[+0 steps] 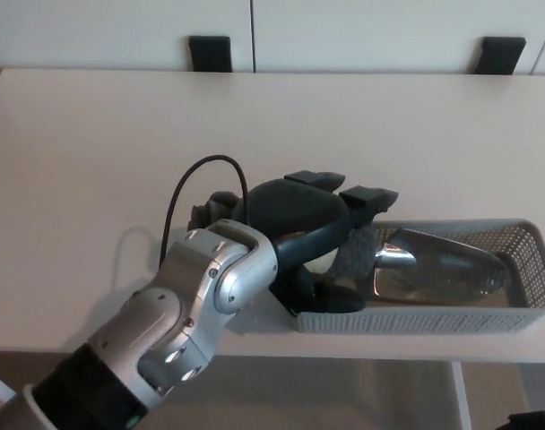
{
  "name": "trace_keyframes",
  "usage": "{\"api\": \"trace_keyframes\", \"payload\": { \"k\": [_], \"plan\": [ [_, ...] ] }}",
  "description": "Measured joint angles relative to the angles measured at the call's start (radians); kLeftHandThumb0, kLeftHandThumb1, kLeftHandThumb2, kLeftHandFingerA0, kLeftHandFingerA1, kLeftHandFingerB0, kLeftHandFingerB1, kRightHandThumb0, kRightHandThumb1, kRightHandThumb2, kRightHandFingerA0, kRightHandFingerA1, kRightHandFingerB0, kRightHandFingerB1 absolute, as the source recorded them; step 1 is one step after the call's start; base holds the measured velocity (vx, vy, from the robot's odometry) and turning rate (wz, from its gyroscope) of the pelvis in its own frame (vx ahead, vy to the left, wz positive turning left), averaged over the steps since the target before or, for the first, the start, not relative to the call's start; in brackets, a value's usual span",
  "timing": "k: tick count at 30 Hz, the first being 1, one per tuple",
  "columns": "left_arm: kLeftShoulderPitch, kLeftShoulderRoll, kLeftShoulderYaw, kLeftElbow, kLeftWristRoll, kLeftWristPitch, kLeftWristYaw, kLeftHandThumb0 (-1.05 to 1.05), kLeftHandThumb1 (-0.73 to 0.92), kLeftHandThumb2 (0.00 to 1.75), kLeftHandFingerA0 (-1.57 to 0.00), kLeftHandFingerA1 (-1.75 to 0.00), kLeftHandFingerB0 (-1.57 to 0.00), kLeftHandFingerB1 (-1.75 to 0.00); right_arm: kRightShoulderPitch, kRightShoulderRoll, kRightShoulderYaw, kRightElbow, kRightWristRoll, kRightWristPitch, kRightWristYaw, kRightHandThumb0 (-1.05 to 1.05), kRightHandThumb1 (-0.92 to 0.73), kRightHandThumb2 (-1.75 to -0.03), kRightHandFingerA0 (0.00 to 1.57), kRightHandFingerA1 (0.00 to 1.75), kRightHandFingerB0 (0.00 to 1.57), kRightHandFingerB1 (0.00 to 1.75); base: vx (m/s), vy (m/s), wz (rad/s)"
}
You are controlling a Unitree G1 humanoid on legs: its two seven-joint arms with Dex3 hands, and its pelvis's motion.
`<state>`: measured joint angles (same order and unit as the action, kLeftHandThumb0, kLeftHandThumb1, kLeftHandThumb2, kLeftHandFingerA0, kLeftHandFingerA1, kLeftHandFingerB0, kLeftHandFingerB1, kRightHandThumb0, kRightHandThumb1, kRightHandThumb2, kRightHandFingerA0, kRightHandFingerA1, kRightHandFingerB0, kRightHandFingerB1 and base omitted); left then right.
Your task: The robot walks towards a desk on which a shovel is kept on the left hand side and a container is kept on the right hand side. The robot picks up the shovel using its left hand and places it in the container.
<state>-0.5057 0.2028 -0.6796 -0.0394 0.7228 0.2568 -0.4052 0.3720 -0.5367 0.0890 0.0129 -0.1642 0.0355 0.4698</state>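
Observation:
The shovel (438, 269) lies inside the grey mesh container (416, 320) at the table's front right. Its shiny metal blade points right and its dark grip (355, 255) sits at the container's left end. My left hand (313, 219) hovers over that left end, open, with its fingers (371, 195) stretched out flat above the grip and not wrapped around it. The thumb reaches down at the container's left wall. The end of the handle is hidden under my palm. A bit of my right hand shows at the bottom right corner.
The beige table (120, 134) spreads wide to the left and behind. Two black brackets (210, 52) (503, 54) stand at its far edge. A black cable (196, 179) loops up from my left wrist. The container sits close to the front edge.

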Motion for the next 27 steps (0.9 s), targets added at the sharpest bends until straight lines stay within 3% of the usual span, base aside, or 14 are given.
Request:
{"api": "trace_keyframes", "payload": {
  "k": [6,7,8,9,16,18,19,20,21,22,24,25,26,27],
  "plan": [
    [0.023,0.007,0.082,-0.179,-0.033,-0.001,-0.029,-0.99,0.66,1.04,0.0,0.0,0.0,-0.11,0.0,0.0,0.0,-0.001,0.0,0.003,0.002,-0.32,-0.64,-0.58,0.64,0.51,0.55,0.44,0.0,0.0,0.0],
    [0.03,0.008,0.106,-0.224,-0.044,-0.001,-0.032,-0.92,0.76,0.64,0.0,-0.03,0.0,-0.21,-0.001,0.0,0.001,-0.001,0.0,0.003,0.002,-0.32,-0.64,-0.58,0.65,0.51,0.55,0.44,0.0,0.0,0.0],
    [0.035,0.01,0.117,-0.246,-0.05,-0.001,-0.034,-0.91,0.58,0.85,0.0,0.0,0.0,-0.19,0.0,0.0,0.001,-0.001,0.0,0.004,0.002,-0.32,-0.64,-0.58,0.66,0.51,0.55,0.44,0.0,0.0,0.0],
    [0.043,0.011,0.135,-0.286,-0.062,-0.001,-0.039,-0.89,0.59,1.02,0.0,-0.08,0.0,-0.19,0.0,0.0,0.001,-0.001,0.0,0.004,0.002,-0.32,-0.64,-0.58,0.65,0.52,0.55,0.44,0.0,0.0,0.0],
    [0.111,0.019,0.23,-0.473,-0.153,0.001,-0.08,-0.83,0.54,0.95,0.0,-0.18,-0.16,-0.4,0.0,0.0,0.005,-0.001,0.0,0.005,0.002,-0.35,-0.65,-0.59,0.66,0.53,0.54,0.44,0.0,0.0,0.0],
    [0.126,0.021,0.246,-0.494,-0.176,0.002,-0.089,-0.74,0.46,0.81,-0.06,-0.32,-0.12,-0.41,0.0,0.0,0.006,-0.001,0.0,0.005,0.002,-0.33,-0.65,-0.59,0.66,0.51,0.55,0.44,0.0,0.0,0.0],
    [0.14,0.023,0.258,-0.507,-0.197,0.002,-0.096,-0.35,0.27,0.87,0.0,-0.5,0.0,-0.47,0.0,0.0,0.007,-0.001,0.0,0.005,0.002,-0.35,-0.65,-0.59,0.66,0.51,0.56,0.44,0.0,0.0,0.0],
    [0.152,0.026,0.266,-0.515,-0.212,0.002,-0.102,-0.37,0.26,0.88,0.0,-0.5,0.0,-0.47,0.0,0.0,0.008,-0.001,0.0,0.005,0.002,-0.36,-0.65,-0.58,0.67,0.52,0.55,0.44,0.0,0.0,0.0],
    [0.168,0.032,0.274,-0.523,-0.229,0.002,-0.108,-0.79,0.47,0.84,-0.05,-0.34,-0.12,-0.42,0.0,0.0,0.009,0.0,0.0,0.005,0.002,-0.38,-0.65,-0.58,0.69,0.54,0.55,0.44,0.0,0.0,0.0],
    [0.189,0.04,0.282,-0.532,-0.247,0.002,-0.116,-0.76,0.56,0.59,-0.15,-0.27,-0.2,-0.3,0.0,0.0,0.011,0.0,0.0,0.005,0.002,-0.38,-0.63,-0.58,0.68,0.53,0.55,0.44,0.0,0.0,0.0],
    [0.225,0.051,0.296,-0.543,-0.276,0.002,-0.13,-0.76,0.54,0.58,-0.22,-0.29,-0.26,-0.29,0.0,0.0,0.012,0.001,0.0,0.005,0.002,-0.36,-0.62,-0.58,0.68,0.52,0.56,0.44,0.0,0.0,0.0],
    [0.236,0.055,0.301,-0.546,-0.284,0.002,-0.134,-0.77,0.45,0.8,-0.14,-0.39,-0.18,-0.39,0.0,0.0,0.013,0.001,0.0,0.005,0.002,-0.34,-0.63,-0.58,0.69,0.52,0.56,0.44,0.0,0.0,0.0],
    [0.264,0.068,0.31,-0.552,-0.305,0.002,-0.146,-0.77,0.45,0.8,-0.14,-0.39,-0.18,-0.39,0.0,0.0,0.014,0.002,0.0,0.005,0.002,-0.34,-0.63,-0.58,0.69,0.52,0.56,0.44,0.0,0.0,0.0],
    [0.294,0.079,0.32,-0.558,-0.324,0.002,-0.157,-0.73,0.57,0.58,-0.16,-0.27,-0.22,-0.3,0.0,0.0,0.015,0.002,0.0,0.005,0.002,-0.33,-0.63,-0.58,0.68,0.52,0.56,0.44,0.0,0.0,0.0]
  ]
}}
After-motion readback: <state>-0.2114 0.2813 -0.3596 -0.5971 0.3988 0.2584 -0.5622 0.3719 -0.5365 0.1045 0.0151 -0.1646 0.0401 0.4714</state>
